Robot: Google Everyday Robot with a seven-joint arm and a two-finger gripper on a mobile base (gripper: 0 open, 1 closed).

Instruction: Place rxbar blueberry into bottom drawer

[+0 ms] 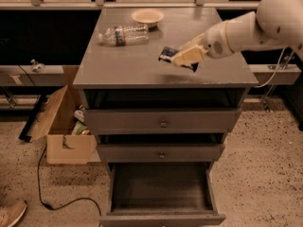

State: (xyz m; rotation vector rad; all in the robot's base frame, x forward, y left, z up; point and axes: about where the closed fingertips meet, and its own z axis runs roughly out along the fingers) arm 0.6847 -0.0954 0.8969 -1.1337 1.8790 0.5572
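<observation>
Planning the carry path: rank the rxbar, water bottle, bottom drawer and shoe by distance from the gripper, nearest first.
The gripper is over the cabinet top's right side.
1. rxbar blueberry: in its grip.
2. water bottle: to the left, farther back on the top.
3. bottom drawer: open, below.
4. shoe: on the floor, far left.
</observation>
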